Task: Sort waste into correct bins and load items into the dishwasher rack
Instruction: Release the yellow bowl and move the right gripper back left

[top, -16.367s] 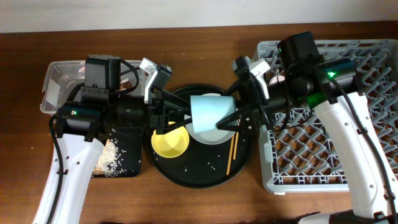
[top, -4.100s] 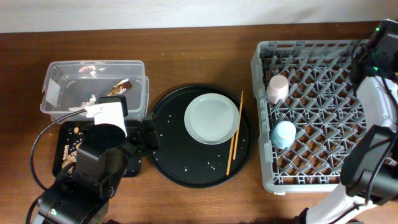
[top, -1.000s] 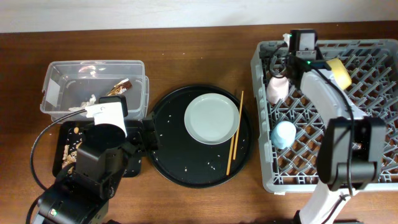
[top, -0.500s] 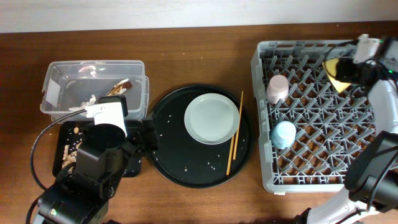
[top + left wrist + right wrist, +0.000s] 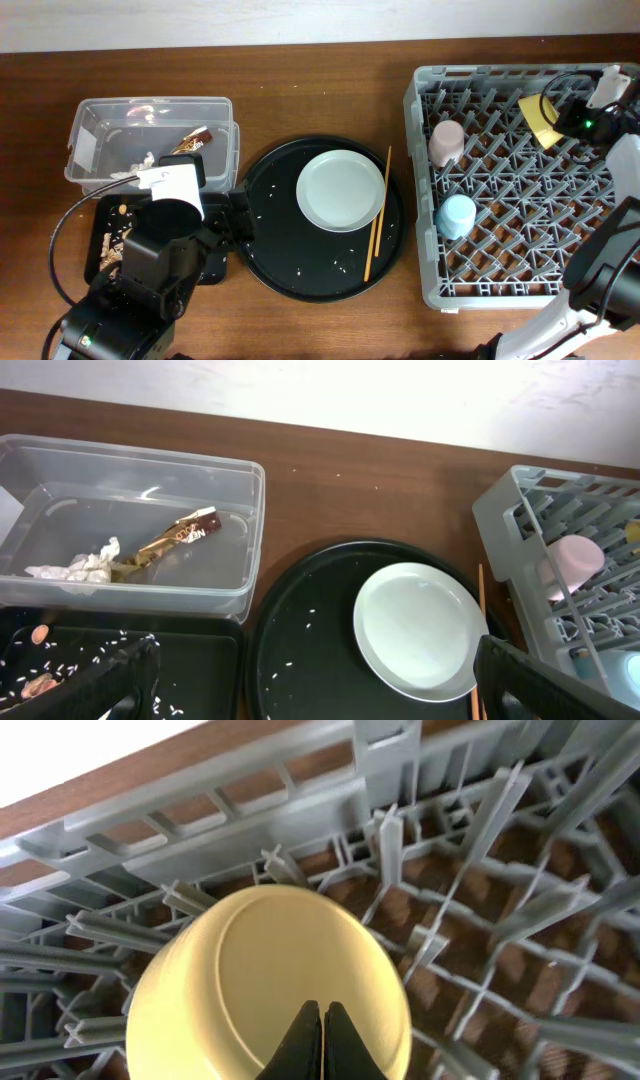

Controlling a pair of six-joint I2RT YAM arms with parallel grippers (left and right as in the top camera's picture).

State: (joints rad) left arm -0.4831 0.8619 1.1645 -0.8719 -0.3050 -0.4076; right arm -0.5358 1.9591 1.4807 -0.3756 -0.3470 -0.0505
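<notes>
The yellow bowl (image 5: 540, 121) rests bottom-up on its side among the pegs of the grey dishwasher rack (image 5: 520, 290). My right gripper (image 5: 577, 120) is just right of it. In the right wrist view its tips (image 5: 322, 1010) are shut together in front of the bowl's base (image 5: 250, 970), gripping nothing. A pink cup (image 5: 446, 142) and a blue cup (image 5: 457, 215) also sit in the rack. The pale green plate (image 5: 341, 190) and the chopsticks (image 5: 377, 215) lie on the round black tray (image 5: 290, 270). My left gripper (image 5: 320, 695) is open just left of that tray.
The clear tub (image 5: 240, 575) holds the gold-brown wrapper (image 5: 175, 540) and a white tissue (image 5: 75, 567). The shallow black tray (image 5: 200, 660) in front of it holds food scraps (image 5: 35, 685) and rice grains. The left arm (image 5: 160, 270) covers part of that tray.
The right arm swung from the rack's back left to its right edge. Its jaws opened off the yellow bowl, then shut. The left arm moved back to the left earlier.
</notes>
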